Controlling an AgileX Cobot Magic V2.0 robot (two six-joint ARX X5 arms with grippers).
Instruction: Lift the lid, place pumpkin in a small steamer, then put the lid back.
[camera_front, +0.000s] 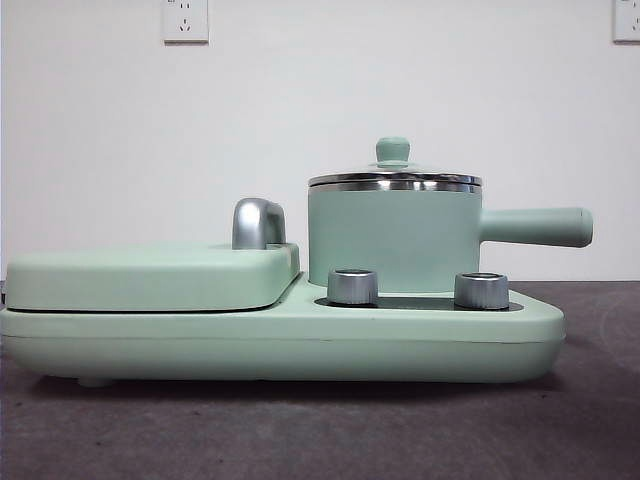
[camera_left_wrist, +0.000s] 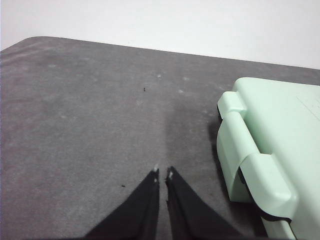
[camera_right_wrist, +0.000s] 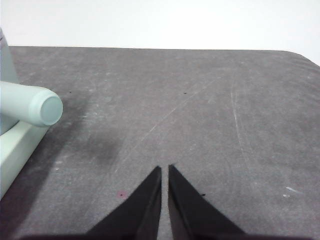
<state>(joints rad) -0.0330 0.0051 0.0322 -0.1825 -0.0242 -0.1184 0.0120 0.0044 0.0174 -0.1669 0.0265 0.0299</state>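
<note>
The small steamer (camera_front: 392, 238), a mint-green pot with a chrome rim, stands on the right side of a mint-green cooker base (camera_front: 280, 340). Its long side handle (camera_front: 540, 227) points right; the handle's end also shows in the right wrist view (camera_right_wrist: 35, 105). The lid (camera_front: 393, 172) with its mint-green knob sits on the pot. The pumpkin is not in view. My left gripper (camera_left_wrist: 163, 174) is shut and empty above bare table beside the cooker's hinged side (camera_left_wrist: 265, 150). My right gripper (camera_right_wrist: 165, 169) is shut and empty over the table beyond the handle's end.
A large flat mint-green hinged cover (camera_front: 150, 275) with a chrome handle (camera_front: 258, 223) fills the cooker's left half. Two chrome dials (camera_front: 353, 286) (camera_front: 481, 290) stand in front of the pot. Dark grey table (camera_front: 320, 430) runs to a white wall.
</note>
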